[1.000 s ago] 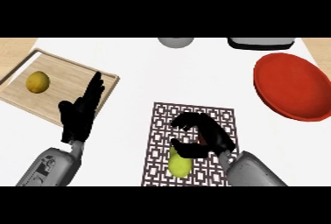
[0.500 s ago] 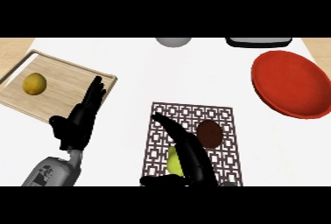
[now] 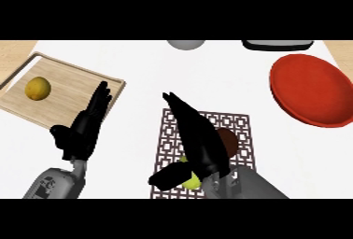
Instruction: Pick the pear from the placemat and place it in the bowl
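We see only a sliver of the yellow-green pear (image 3: pixel 191 181); the right hand (image 3: pixel 200 144) covers most of it, low on the patterned placemat (image 3: pixel 238 123). That hand lies over the mat with fingers straight, pointing up-left, thumb beneath against the pear; whether it holds the pear we cannot tell. A dark round patch beside the hand is unidentifiable. The left hand (image 3: pixel 82 133) rests open, fingers up, left of the mat on the table (image 3: pixel 144 65). The red bowl (image 3: pixel 310 91) sits upper right, cut off by the edge.

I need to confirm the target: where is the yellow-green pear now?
The yellow-green pear lies low in the head view on the dark lattice placemat, mostly hidden under the black right hand.
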